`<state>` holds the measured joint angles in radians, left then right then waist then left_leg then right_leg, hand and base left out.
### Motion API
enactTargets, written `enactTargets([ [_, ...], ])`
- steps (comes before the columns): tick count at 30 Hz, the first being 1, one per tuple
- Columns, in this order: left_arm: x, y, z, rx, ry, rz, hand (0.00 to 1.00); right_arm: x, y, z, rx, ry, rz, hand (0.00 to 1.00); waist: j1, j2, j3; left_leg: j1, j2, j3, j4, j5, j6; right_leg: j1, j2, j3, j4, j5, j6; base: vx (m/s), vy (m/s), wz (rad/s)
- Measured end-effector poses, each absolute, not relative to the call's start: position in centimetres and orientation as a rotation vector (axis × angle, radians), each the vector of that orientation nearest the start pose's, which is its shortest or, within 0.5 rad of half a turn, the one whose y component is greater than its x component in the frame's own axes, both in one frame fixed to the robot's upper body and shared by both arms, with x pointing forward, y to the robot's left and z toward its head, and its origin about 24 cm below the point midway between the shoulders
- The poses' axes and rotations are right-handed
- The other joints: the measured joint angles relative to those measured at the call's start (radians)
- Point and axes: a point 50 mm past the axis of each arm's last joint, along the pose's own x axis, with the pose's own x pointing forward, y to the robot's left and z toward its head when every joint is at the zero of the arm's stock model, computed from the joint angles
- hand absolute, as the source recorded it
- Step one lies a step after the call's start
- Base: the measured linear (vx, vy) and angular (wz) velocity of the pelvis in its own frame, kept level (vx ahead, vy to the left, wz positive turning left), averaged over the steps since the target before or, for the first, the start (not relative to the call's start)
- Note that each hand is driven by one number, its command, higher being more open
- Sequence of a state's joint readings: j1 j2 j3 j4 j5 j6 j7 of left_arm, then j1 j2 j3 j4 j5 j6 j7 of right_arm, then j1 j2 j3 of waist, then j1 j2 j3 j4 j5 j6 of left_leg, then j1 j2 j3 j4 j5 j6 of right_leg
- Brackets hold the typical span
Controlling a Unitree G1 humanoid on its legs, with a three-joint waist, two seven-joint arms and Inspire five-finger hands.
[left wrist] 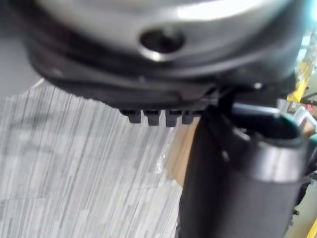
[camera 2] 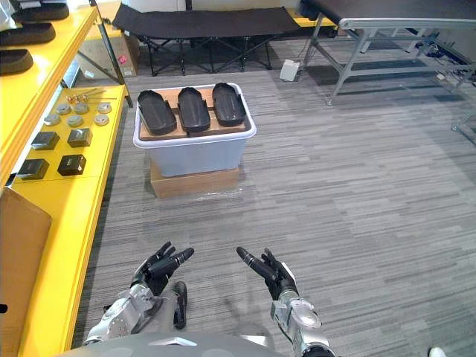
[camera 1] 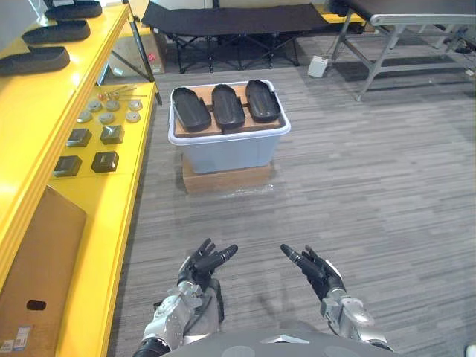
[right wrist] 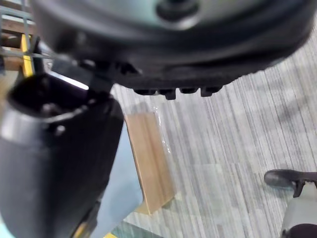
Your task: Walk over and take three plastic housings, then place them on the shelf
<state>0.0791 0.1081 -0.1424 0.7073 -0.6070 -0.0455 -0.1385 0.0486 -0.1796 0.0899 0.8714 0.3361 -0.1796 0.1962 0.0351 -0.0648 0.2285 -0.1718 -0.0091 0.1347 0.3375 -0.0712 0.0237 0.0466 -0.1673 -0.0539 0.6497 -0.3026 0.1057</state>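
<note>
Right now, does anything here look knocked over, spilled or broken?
Nothing stands out. Three black housings lie side by side on cardboard atop the pale tub, small parts sit in tidy rows on the yellow shelf, and the left hand and right hand hang open and empty over the floor.

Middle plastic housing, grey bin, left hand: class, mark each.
middle plastic housing (camera 1: pixel 228 106), left eye view, shell centre.
grey bin (camera 1: pixel 227 152), left eye view, front wall.
left hand (camera 1: pixel 199 269), left eye view, palm.

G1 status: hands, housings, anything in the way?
Left hand, right hand open, empty, held low in front. Three black housings side by side atop grey bin ahead. Carpet runs to bin; yellow shelf on left.
</note>
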Motion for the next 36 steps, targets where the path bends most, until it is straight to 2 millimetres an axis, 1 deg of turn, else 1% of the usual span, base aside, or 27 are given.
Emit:
enactTargets([
  [1, 16.3, 16.1, -11.7, -0.466, 0.718, 0.039, 1.00, 15.5, -19.0, -12.6, 0.204, 0.725, 0.014, 1.00, 0.001, -0.001, 0.002, 0.033, -0.005, -0.002, -0.001, -0.027, 0.029, -0.078, -0.029, -0.024, 0.176, 0.112, 0.013, 0.28, 0.150, 0.03],
  [2, 16.2, 16.1, -11.8, -0.462, 0.722, 0.039, 1.00, 15.3, -18.7, -12.8, 0.222, 0.734, 0.009, 1.00, -0.001, 0.001, 0.005, 0.058, -0.006, -0.003, -0.004, -0.039, 0.043, -0.104, -0.047, -0.044, 0.247, 0.155, 0.003, 0.46, 0.182, 0.03],
  [3, 16.1, 16.2, -11.8, -0.446, 0.727, 0.043, 1.00, 14.9, -18.1, -13.1, 0.238, 0.749, 0.013, 1.00, 0.006, 0.011, 0.014, 0.112, -0.001, -0.004, -0.005, -0.068, 0.055, -0.134, -0.078, -0.088, 0.308, 0.114, -0.040, 0.39, 0.111, -0.06],
  [4, 16.2, 16.3, -11.7, -0.433, 0.723, 0.047, 1.00, 14.8, -17.8, -13.1, 0.238, 0.752, 0.023, 1.00, 0.014, 0.019, 0.014, 0.141, 0.009, -0.004, -0.006, -0.089, 0.056, -0.155, -0.080, -0.118, 0.280, 0.068, -0.056, 0.44, 0.106, -0.05],
  [5, 16.6, 16.4, -11.4, -0.427, 0.707, 0.046, 1.00, 14.9, -17.4, -13.1, 0.229, 0.753, 0.043, 1.00, 0.014, 0.040, 0.018, 0.167, 0.028, -0.011, -0.009, -0.109, 0.053, -0.171, -0.066, -0.175, 0.145, 0.036, -0.046, 0.34, 0.051, 0.02],
  [7, 17.4, 16.6, -10.8, -0.417, 0.672, 0.039, 1.00, 15.3, -17.1, -12.9, 0.226, 0.740, 0.055, 1.00, 0.014, 0.054, 0.026, 0.190, 0.050, -0.027, -0.008, -0.130, 0.041, -0.204, -0.029, -0.190, -0.109, 0.056, -0.020, 0.37, 0.017, 0.27],
  [8, 17.9, 16.6, -10.6, -0.415, 0.660, 0.034, 1.00, 15.5, -17.1, -12.8, 0.223, 0.730, 0.055, 1.00, 0.010, 0.058, 0.028, 0.200, 0.058, -0.049, -0.003, -0.150, 0.033, -0.220, -0.012, -0.174, -0.287, 0.101, 0.016, 0.36, -0.057, 0.45],
  [9, 18.0, 16.6, -10.5, -0.414, 0.656, 0.032, 1.00, 15.5, -17.2, -12.8, 0.225, 0.725, 0.053, 1.00, 0.008, 0.056, 0.028, 0.204, 0.063, -0.064, 0.009, -0.165, 0.026, -0.224, -0.005, -0.155, -0.371, 0.138, 0.023, 0.39, -0.121, 0.58],
  [11, 18.0, 16.8, -10.5, -0.417, 0.654, 0.038, 1.00, 15.6, -17.2, -12.7, 0.220, 0.716, 0.054, 1.00, 0.012, 0.049, 0.034, 0.229, 0.069, -0.109, 0.080, -0.247, -0.024, -0.234, -0.011, -0.100, -0.499, 0.238, 0.054, 0.40, -0.196, 0.61],
  [12, 17.8, 17.0, -10.6, -0.418, 0.658, 0.045, 1.00, 15.5, -17.1, -12.8, 0.221, 0.721, 0.056, 1.00, 0.012, 0.034, 0.029, 0.238, 0.069, -0.120, 0.096, -0.271, -0.039, -0.228, -0.015, -0.098, -0.513, 0.252, 0.049, 0.43, -0.320, 0.66],
  [13, 17.4, 17.4, -10.8, -0.434, 0.664, 0.073, 1.00, 15.2, -16.9, -12.9, 0.224, 0.729, 0.057, 1.00, 0.011, 0.033, 0.025, 0.257, 0.078, -0.148, 0.123, -0.317, -0.061, -0.214, -0.012, -0.092, -0.503, 0.344, 0.025, 0.53, -0.434, 0.63],
  [14, 17.1, 17.5, -10.9, -0.438, 0.669, 0.086, 1.00, 15.2, -17.2, -12.9, 0.215, 0.729, 0.054, 1.00, 0.008, 0.044, 0.015, 0.267, 0.103, -0.171, 0.128, -0.337, -0.080, -0.211, 0.008, -0.094, -0.475, 0.397, 0.008, 0.52, -0.434, 0.63],
  [15, 16.9, 17.0, -11.1, -0.456, 0.680, 0.099, 1.00, 15.4, -17.9, -12.8, 0.189, 0.727, 0.044, 1.00, 0.015, 0.089, -0.001, 0.268, 0.145, -0.185, 0.119, -0.357, -0.097, -0.231, 0.047, -0.110, -0.427, 0.389, -0.033, 0.33, -0.281, 0.32],
  [16, 16.8, 16.7, -11.2, -0.479, 0.683, 0.112, 1.00, 15.6, -18.3, -12.6, 0.175, 0.723, 0.040, 1.00, 0.020, 0.108, -0.005, 0.266, 0.163, -0.185, 0.119, -0.356, -0.101, -0.245, 0.063, -0.116, -0.406, 0.367, -0.051, 0.32, -0.213, 0.18],
  [17, 16.5, 16.1, -11.5, -0.514, 0.698, 0.129, 1.00, 16.3, -18.8, -12.4, 0.149, 0.713, 0.025, 1.00, 0.016, 0.130, -0.002, 0.245, 0.179, -0.185, 0.156, -0.329, -0.122, -0.267, 0.066, -0.135, -0.348, 0.325, -0.071, 0.38, -0.281, 0.14],
  [19, 15.4, 15.5, -12.3, -0.560, 0.737, 0.154, 1.00, 16.5, -19.3, -12.2, 0.149, 0.703, -0.001, 1.00, 0.012, 0.137, -0.002, 0.190, 0.194, -0.164, 0.303, -0.236, -0.122, -0.253, 0.061, -0.156, -0.286, 0.260, -0.095, 0.43, -0.342, 0.26],
  [20, 14.7, 15.3, -12.5, -0.559, 0.750, 0.155, 1.00, 16.2, -19.4, -12.1, 0.146, 0.701, -0.011, 1.00, 0.002, 0.146, -0.002, 0.139, 0.227, -0.148, 0.421, -0.161, -0.128, -0.204, 0.076, -0.176, -0.302, 0.226, -0.104, 0.26, -0.202, 0.41],
  [21, 14.5, 15.2, -12.6, -0.559, 0.754, 0.150, 1.00, 16.0, -19.4, -12.1, 0.146, 0.701, -0.015, 1.00, -0.003, 0.141, 0.004, 0.105, 0.246, -0.140, 0.487, -0.146, -0.130, -0.175, 0.084, -0.189, -0.327, 0.217, -0.112, 0.40, -0.244, 0.57],
  [23, 14.8, 15.1, -12.4, -0.550, 0.735, 0.111, 1.00, 15.8, -19.6, -12.0, 0.150, 0.693, -0.024, 1.00, -0.006, 0.144, 0.008, 0.033, 0.267, -0.076, 0.566, -0.177, -0.120, -0.103, 0.090, -0.212, -0.389, 0.214, -0.123, 0.31, -0.149, 0.35],
  [25, 15.0, 14.7, -12.3, -0.559, 0.713, 0.104, 1.00, 15.7, -20.2, -11.7, 0.157, 0.662, -0.058, 1.00, -0.013, 0.141, 0.012, 0.021, 0.266, 0.067, 0.401, -0.208, -0.112, -0.024, 0.083, -0.233, -0.467, 0.226, -0.112, 0.29, -0.061, 0.12],
  [27, 15.2, 14.3, -12.2, -0.570, 0.703, 0.136, 1.00, 15.7, -20.7, -11.4, 0.156, 0.623, -0.080, 1.00, -0.014, 0.144, 0.013, 0.014, 0.266, 0.118, 0.220, -0.195, -0.103, 0.016, 0.079, -0.240, -0.514, 0.232, -0.102, 0.21, 0.034, 0.04],
  [28, 15.2, 14.3, -12.2, -0.583, 0.702, 0.169, 1.00, 15.8, -20.7, -11.1, 0.152, 0.596, -0.080, 1.00, -0.016, 0.144, 0.013, 0.010, 0.266, 0.123, 0.136, -0.167, -0.099, 0.017, 0.075, -0.243, -0.527, 0.239, -0.091, 0.26, 0.176, -0.21],
  [29, 15.3, 14.6, -12.3, -0.559, 0.719, 0.249, 1.00, 16.4, -20.7, -10.1, 0.139, 0.538, -0.055, 1.00, -0.020, 0.144, 0.013, 0.008, 0.265, 0.154, 0.002, -0.044, -0.093, 0.007, 0.060, -0.236, -0.532, 0.239, -0.059, 0.29, 0.250, -0.21],
  [30, 15.1, 15.2, -12.6, -0.516, 0.741, 0.299, 1.00, 16.6, -20.7, -9.5, 0.098, 0.507, -0.022, 1.00, -0.027, 0.146, 0.013, 0.009, 0.259, 0.166, -0.028, 0.053, -0.110, 0.008, 0.049, -0.234, -0.532, 0.237, -0.032, 0.35, 0.296, -0.15],
  [33, 15.4, 18.7, -12.4, -0.342, 0.737, 0.396, 1.00, 16.8, -18.3, -7.6, 0.082, 0.415, 0.145, 1.00, -0.032, 0.052, 0.030, 0.017, 0.175, 0.180, -0.090, 0.064, -0.096, 0.015, -0.020, -0.286, -0.573, 0.267, 0.015, 0.24, 0.180, 0.18],
  [35, 14.9, 20.1, -12.6, -0.265, 0.755, 0.423, 1.00, 16.3, -17.5, -6.3, 0.124, 0.375, 0.234, 1.00, -0.030, 0.034, 0.026, 0.026, 0.152, 0.180, -0.111, 0.066, -0.093, 0.027, -0.037, -0.303, -0.587, 0.274, 0.025, 0.12, 0.062, 0.18],
  [36, 14.2, 21.1, -12.7, -0.229, 0.772, 0.458, 1.00, 16.3, -17.0, -4.8, 0.134, 0.327, 0.310, 1.00, -0.026, 0.029, 0.027, 0.044, 0.141, 0.181, -0.134, 0.068, -0.090, 0.035, -0.044, -0.309, -0.586, 0.276, 0.028, 0.13, 0.047, 0.08],
])
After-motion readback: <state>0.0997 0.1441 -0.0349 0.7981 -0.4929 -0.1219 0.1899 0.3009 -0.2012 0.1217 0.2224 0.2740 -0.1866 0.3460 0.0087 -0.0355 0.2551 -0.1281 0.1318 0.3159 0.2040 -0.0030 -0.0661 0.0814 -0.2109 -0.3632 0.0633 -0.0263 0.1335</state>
